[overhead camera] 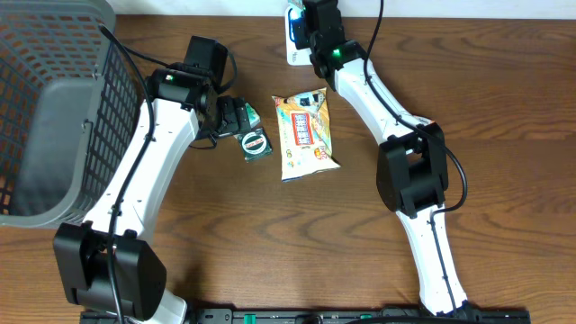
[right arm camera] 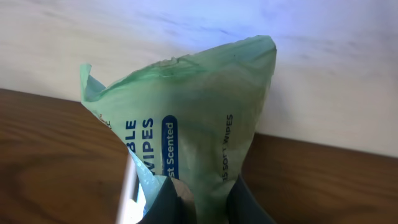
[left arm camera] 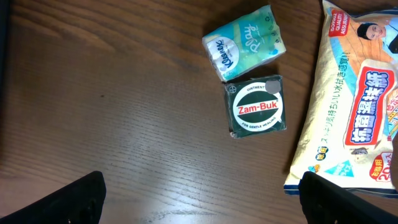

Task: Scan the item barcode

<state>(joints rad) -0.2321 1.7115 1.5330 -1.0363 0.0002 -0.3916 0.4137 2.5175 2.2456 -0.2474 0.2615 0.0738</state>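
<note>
A green pack of wipes (right arm camera: pixel 199 118) fills the right wrist view, its lower end pinched between the fingers of my right gripper (right arm camera: pixel 205 190), which is shut on it. From overhead this gripper (overhead camera: pixel 313 34) is at the table's far edge, and the pack is mostly hidden under it. My left gripper (left arm camera: pixel 202 202) hangs open over bare wood, with nothing between its fingers. Ahead of it lie a green Zam-Buk box (left arm camera: pixel 256 107) and a small tissue pack (left arm camera: pixel 245 42). A yellow pack of wet wipes lies to its right.
A grey mesh basket (overhead camera: pixel 54 108) fills the table's left side. The yellow pack of wet wipes and the Zam-Buk box (overhead camera: pixel 256 144) lie mid-table between the arms. A white object (overhead camera: pixel 292 49) sits beside the right gripper at the far edge, by the pale wall.
</note>
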